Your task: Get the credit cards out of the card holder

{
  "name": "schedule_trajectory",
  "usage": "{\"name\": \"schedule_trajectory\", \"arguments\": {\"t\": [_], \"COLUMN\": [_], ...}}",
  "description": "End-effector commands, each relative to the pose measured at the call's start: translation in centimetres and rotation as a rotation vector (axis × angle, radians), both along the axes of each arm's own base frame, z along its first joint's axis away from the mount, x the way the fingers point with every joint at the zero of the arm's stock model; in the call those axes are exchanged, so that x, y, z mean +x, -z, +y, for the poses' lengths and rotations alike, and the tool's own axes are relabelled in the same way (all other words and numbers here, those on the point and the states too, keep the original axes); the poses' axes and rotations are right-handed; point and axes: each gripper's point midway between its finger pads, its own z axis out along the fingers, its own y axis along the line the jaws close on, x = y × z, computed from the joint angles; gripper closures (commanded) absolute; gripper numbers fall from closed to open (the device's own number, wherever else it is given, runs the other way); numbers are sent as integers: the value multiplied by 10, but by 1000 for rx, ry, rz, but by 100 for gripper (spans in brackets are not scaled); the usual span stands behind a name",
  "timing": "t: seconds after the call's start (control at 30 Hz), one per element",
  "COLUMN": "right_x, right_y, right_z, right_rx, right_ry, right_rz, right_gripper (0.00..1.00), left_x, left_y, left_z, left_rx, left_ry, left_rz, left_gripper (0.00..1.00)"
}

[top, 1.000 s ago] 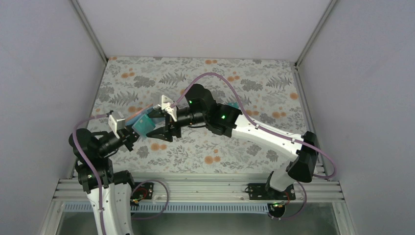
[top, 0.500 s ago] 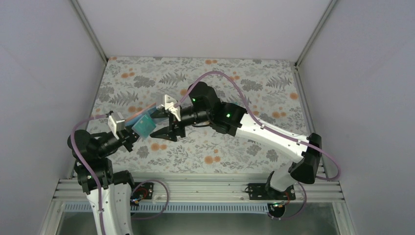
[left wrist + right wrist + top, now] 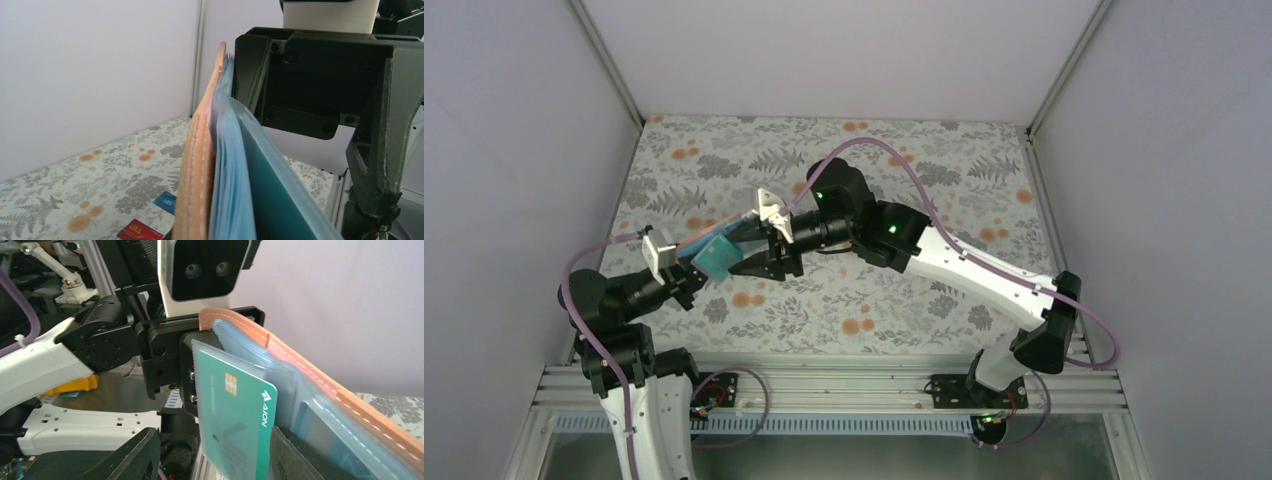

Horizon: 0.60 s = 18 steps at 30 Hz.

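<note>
Two robot arms meet above the left middle of a floral-patterned table [image 3: 924, 170]. The left gripper [image 3: 694, 276] is clamped on the near-left end of the card holder [image 3: 714, 232] and holds it in the air, open and on edge, with the reddish-brown outside toward the far side and the light blue inside toward the near side. A teal green card [image 3: 235, 410] sticks partway out of a light blue pocket of the holder, its chip and printed logo showing. The right gripper [image 3: 742, 266] reaches in from the right, its two dark fingers [image 3: 135, 455] spread apart on either side of the teal card's free end. There is a clear gap on one side, and on the other it is not possible to tell whether the finger touches the card. A red card [image 3: 140, 231] and a blue card [image 3: 166, 200] lie flat on the table, just beside each other, below the raised holder.
</note>
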Motion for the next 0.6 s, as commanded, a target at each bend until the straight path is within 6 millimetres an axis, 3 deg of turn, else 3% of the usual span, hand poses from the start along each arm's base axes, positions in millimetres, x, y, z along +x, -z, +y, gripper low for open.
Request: {"name": "schedule_trajectory", "arguments": {"t": [0.0,0.57], "right_x": [-9,-43], "right_y": [-1,17], "right_z": [2,3], "right_rx": [7,-10], "right_ry": [-86,-311], "right_rz": [22,83], "right_gripper": [44,65], "left_x": [-6,2], "left_y": [-10,-2], "left_z": [-3,1], "left_rx": [1,-7], "left_ry": [18,-4], "left_rz": [-34,-8], "left_gripper": [98,98]}}
